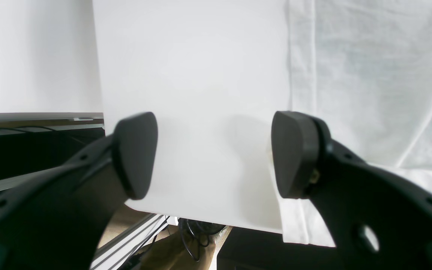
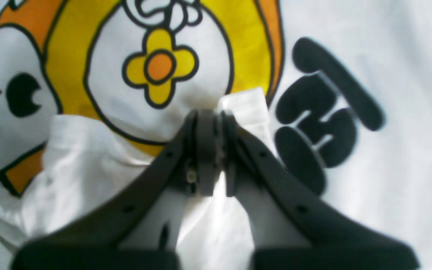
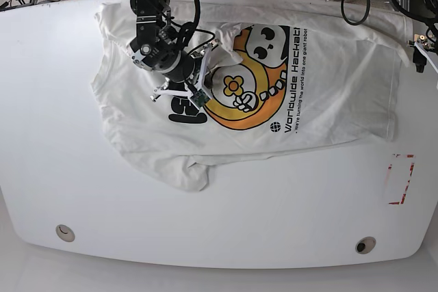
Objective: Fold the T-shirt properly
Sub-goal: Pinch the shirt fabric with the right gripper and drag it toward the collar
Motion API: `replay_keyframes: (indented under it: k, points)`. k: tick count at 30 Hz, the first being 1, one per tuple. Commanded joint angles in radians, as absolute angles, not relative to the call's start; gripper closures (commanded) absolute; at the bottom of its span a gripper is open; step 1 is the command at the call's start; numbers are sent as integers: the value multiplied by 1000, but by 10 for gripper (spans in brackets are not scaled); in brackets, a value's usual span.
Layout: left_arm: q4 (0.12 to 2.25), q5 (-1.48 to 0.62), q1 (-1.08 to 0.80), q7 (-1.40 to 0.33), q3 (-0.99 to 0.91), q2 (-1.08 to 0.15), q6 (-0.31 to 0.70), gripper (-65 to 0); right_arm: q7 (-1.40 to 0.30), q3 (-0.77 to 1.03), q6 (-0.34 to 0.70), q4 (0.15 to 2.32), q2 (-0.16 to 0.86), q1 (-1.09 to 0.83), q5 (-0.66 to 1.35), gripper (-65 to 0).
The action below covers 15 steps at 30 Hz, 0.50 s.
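Right wrist: right tool (image 2: 210, 123) pinching T-shirt (image 2: 388, 56) fold; left tool (image 1: 214, 155) wide, nothing held.

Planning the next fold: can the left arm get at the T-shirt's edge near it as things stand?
Probably yes: the left gripper hangs open over bare table, the T-shirt edge right beside it, nothing between.

- The T-shirt (image 3: 328, 87) is white, printed with bold black bubble lettering and lines of small black text.
- Its cartoon graphic (image 2: 159, 67) is a yellow and orange ring outlined in black, with a yellow flower that has an orange centre.
- The desk (image 3: 55, 169) is plain white.
- The right tool (image 2: 209, 157) is black; the left tool (image 1: 214, 155) is black too.
- A red outlined marking (image 3: 399, 180) sits on the desk.
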<state>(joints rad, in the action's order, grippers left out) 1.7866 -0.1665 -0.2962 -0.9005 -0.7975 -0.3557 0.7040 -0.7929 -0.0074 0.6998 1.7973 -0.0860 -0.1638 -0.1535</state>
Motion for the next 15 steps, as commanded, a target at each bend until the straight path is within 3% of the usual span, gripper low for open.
replay_keyframes:
  k: [1, 15]
  points:
    - [1799, -173, -289, -886, -800, -378, 698, -439, -771, -8, 698, 1876, -85, -163, -143, -5]
    - [1799, -173, -294, -886, -757, -378, 698, -439, -771, -8, 698, 1960, -82, -133, -150, -6]
